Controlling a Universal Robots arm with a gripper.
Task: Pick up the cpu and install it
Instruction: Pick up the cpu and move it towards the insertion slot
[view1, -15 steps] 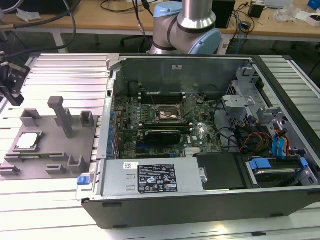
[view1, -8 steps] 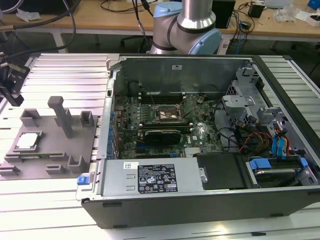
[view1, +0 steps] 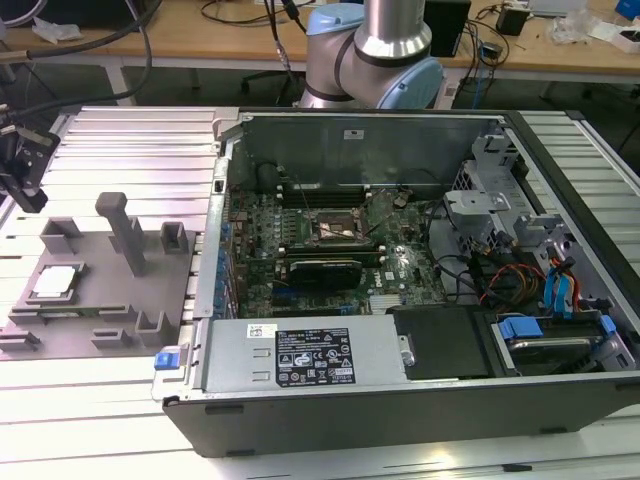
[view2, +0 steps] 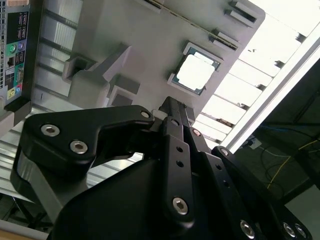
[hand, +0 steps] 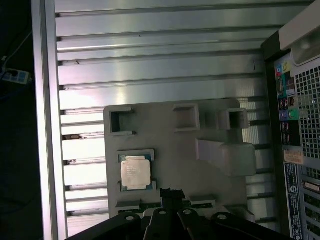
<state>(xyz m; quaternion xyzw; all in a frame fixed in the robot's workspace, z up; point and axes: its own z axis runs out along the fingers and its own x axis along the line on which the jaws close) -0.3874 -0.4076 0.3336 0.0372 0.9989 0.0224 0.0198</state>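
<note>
Cpu (hand: 135, 172) flat in grey tray (hand: 175, 150) pocket, gripper (hand: 170, 192) apart above it, fingers (hand: 166, 195) together, empty.

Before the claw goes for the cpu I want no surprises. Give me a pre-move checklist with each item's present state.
1. cpu lying flat in its pocket of the grey tray: ok.
2. Claw carrying nothing: ok.
3. Claw opened for the grasp: not ok, it is shut.
4. Claw lined up over the cpu: cannot tell; its tip shows beside the chip in both wrist views.
5. Motherboard socket open and free to receive the chip: cannot tell.
</note>
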